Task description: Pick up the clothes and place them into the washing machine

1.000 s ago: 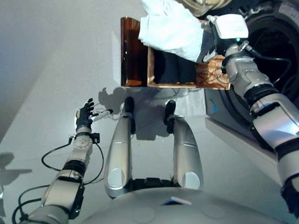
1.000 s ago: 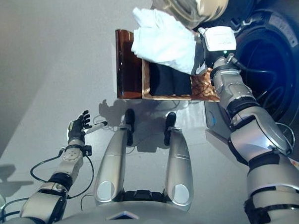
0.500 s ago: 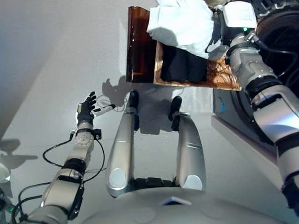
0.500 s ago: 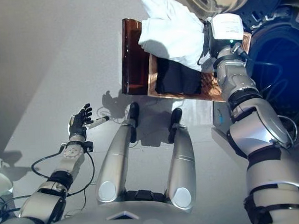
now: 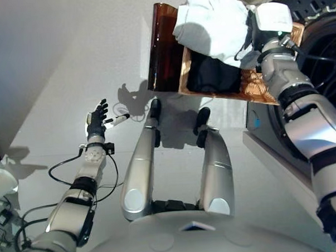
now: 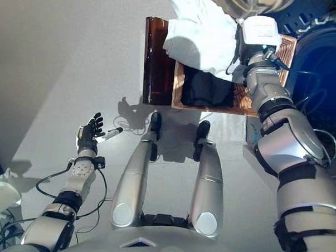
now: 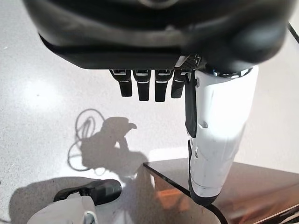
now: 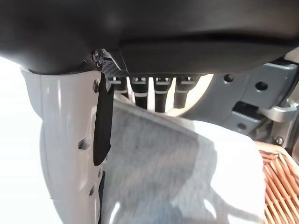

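— Where's the laundry right now?

— Upper right of the frame. A white garment (image 6: 200, 32) is bunched up above the wicker basket (image 6: 242, 92), and the right hand (image 8: 65, 149) is open at it. In its wrist view the fingers (image 8: 140, 93) are spread straight above the cloth with the white-covered thumb alongside, so it's not yet clamped on the fabric.

— Anything left in the basket?

— Dark clothes (image 6: 205, 88), lying inside it. The basket stands on the pale floor (image 6: 54, 81) just beside the washing machine (image 5: 321, 63), whose round opening sits at the right edge.

— And the other hand?

— The left hand (image 5: 96, 121) hangs low at the centre left, well apart from the basket, fingers straight and spread, holding nothing.
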You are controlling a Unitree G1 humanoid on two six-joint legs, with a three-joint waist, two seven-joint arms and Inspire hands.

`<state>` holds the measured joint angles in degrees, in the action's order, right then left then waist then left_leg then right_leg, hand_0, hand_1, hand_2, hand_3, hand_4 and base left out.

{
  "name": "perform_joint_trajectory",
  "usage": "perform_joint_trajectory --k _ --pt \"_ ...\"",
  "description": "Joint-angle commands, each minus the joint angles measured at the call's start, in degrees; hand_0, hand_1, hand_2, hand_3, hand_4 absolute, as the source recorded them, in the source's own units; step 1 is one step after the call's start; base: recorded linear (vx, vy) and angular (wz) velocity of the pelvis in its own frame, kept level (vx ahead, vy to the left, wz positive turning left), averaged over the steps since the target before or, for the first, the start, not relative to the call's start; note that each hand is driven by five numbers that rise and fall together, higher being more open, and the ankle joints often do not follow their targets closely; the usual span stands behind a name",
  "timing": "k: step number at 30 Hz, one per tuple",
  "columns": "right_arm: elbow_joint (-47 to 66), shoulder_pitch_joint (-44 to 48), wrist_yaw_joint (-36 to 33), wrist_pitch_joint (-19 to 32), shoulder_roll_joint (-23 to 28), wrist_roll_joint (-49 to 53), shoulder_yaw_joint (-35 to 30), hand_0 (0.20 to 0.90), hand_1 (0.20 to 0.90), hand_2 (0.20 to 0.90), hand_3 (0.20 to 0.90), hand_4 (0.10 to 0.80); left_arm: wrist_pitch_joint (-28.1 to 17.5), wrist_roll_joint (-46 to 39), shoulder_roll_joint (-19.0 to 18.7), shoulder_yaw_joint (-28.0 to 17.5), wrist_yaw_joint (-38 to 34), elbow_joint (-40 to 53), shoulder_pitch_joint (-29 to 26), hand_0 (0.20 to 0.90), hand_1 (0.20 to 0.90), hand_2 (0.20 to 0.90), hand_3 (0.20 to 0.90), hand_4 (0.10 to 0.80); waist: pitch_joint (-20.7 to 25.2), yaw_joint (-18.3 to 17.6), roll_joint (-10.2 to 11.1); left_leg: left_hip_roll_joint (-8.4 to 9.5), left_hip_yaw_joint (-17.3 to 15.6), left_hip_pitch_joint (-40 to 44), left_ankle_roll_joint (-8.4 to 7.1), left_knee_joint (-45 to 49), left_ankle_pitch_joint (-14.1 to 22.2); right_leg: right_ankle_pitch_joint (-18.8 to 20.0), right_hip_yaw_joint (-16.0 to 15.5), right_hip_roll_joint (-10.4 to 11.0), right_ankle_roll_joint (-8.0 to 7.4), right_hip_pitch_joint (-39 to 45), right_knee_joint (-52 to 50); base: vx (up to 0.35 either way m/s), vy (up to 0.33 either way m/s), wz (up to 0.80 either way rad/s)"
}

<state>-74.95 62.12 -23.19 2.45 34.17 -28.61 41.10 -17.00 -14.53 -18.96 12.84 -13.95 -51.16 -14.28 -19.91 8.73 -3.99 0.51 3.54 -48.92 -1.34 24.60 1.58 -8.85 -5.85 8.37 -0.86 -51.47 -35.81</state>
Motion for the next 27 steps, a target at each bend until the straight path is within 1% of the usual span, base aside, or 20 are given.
perform_joint_trajectory --k 1,3,4,5,6,7,20,27 --pt "0.1 6.7 -3.1 -0.2 1.9 1.9 1.5 0.900 0.900 0.900 0.900 0.800 -3.6 -1.8 -2.5 1.8 -2.4 1.8 -0.6 0.900 0.900 0.900 0.900 0.800 3.0 1.0 -1.5 1.94 -1.2 -0.8 -1.37 3.3 5.4 2.9 0.8 -1.5 -4.07 0.7 3.4 0.011 -0.016 0.14" --pt "0.0 6.5 -3.2 -0.1 1.7 1.9 1.3 0.900 0.900 0.900 0.900 0.800 -3.6 -1.6 -2.4 1.8 -2.5 1.8 -0.5 0.900 0.900 0.900 0.900 0.800 2.9 1.2 -1.5 2.06 -0.9 -1.3 -1.31 3.8 5.4 2.6 0.7 -1.5 -4.01 0.4 2.7 0.014 -0.011 0.10" --pt "0.1 6.2 -3.2 -0.1 1.7 1.9 1.3 0.755 0.755 0.755 0.755 0.696 -3.5 -1.5 -2.4 1.7 -2.5 1.6 -0.5 0.900 0.900 0.900 0.900 0.800 3.0 1.2 -1.4 2.12 -0.9 -1.3 -1.28 3.8 5.5 2.6 0.7 -1.5 -4.00 0.3 2.5 0.023 -0.007 0.06" --pt "0.1 6.1 -3.1 -0.1 1.6 1.8 1.3 0.453 0.453 0.453 0.453 0.480 -3.6 -1.3 -2.3 1.8 -2.6 1.4 -0.5 0.900 0.900 0.900 0.900 0.800 3.0 1.2 -1.4 2.21 -0.8 -1.4 -1.28 3.8 5.5 2.6 0.7 -1.4 -3.99 0.3 2.5 0.025 -0.007 0.04" --pt "0.1 6.0 -3.2 -0.1 1.5 1.8 1.1 0.244 0.244 0.244 0.244 0.331 -3.6 -1.2 -2.3 1.8 -2.5 1.3 -0.4 0.900 0.900 0.900 0.900 0.800 3.1 1.2 -1.4 2.20 -0.8 -1.5 -1.27 3.8 5.5 2.6 0.7 -1.4 -3.98 0.3 2.5 0.025 -0.002 0.03" --pt "-0.2 5.8 -3.3 -0.1 1.4 1.8 1.0 0.200 0.200 0.200 0.200 0.300 -3.7 -1.1 -2.3 1.9 -2.6 1.3 -0.3 0.900 0.900 0.900 0.900 0.800 3.3 1.3 -1.4 2.22 -0.8 -1.4 -1.24 3.5 5.4 2.6 0.6 -1.4 -3.97 0.3 2.6 0.000 0.000 0.00" --pt "-0.5 3.9 -4.5 -0.1 0.2 3.1 -1.4 0.200 0.200 0.200 0.200 0.300 -3.5 -0.1 -2.1 2.0 -3.3 0.8 -0.2 0.900 0.900 0.900 0.900 0.800 4.2 1.6 -1.5 2.49 -0.6 -1.1 -1.15 2.6 5.1 2.8 0.7 -1.4 -3.91 0.4 3.3 0.005 0.000 0.02" --pt "2.9 3.2 -5.2 1.4 0.7 9.4 -5.8 0.200 0.200 0.200 0.200 0.300 -3.2 0.4 -2.3 1.4 -3.1 0.6 0.4 0.900 0.900 0.900 0.900 0.800 4.2 0.9 -1.2 2.39 -1.2 1.3 -1.09 0.0 4.1 3.9 1.7 -1.8 -4.01 2.1 5.7 0.000 0.000 0.00"
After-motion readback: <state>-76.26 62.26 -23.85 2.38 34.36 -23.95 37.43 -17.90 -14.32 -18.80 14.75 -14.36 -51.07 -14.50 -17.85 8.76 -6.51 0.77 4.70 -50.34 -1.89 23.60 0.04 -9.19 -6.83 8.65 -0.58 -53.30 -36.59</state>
